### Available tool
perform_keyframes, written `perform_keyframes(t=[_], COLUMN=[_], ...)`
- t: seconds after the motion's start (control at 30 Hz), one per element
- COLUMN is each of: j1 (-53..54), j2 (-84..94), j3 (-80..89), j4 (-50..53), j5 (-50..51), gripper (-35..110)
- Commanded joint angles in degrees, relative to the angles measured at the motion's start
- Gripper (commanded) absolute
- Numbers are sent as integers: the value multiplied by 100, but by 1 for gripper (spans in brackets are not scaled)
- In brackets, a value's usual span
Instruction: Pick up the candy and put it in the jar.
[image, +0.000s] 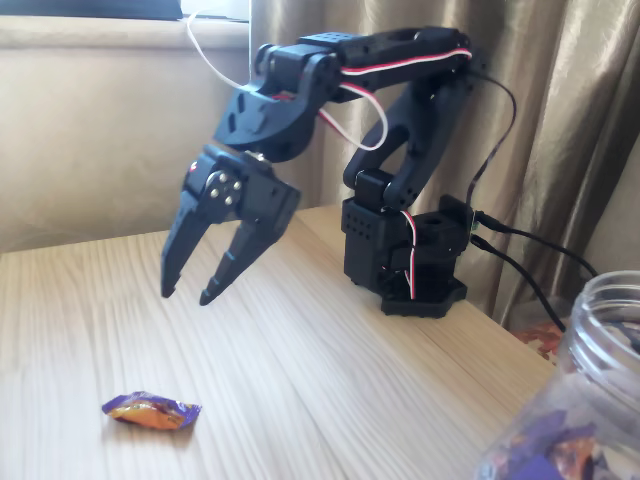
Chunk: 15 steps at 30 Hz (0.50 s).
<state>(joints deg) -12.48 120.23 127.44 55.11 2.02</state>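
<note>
Arm folded forward over table, tool pointed down, fingers spread wide, empty, hung above candy. Jar at right edge.

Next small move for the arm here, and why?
Probably lower the gripper forward and down toward the candy. In the fixed view the fingers are spread and empty, hanging above the table, while the candy lies loose nearer the camera. The jar comes later.
</note>
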Motion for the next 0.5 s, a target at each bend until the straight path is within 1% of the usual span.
perform_keyframes(t=[0.0,0.2,0.37,0.43,0.47], j1=[53,62,-44,-88,-105], j2=[-809,-1195,-1872,-2057,-2162], j3=[-826,-1020,-1477,-1538,-1600], j4=[9,-475,-369,-439,-431], j5=[-940,-2250,-2742,-2918,-2971], gripper=[22,24,25,30,30])
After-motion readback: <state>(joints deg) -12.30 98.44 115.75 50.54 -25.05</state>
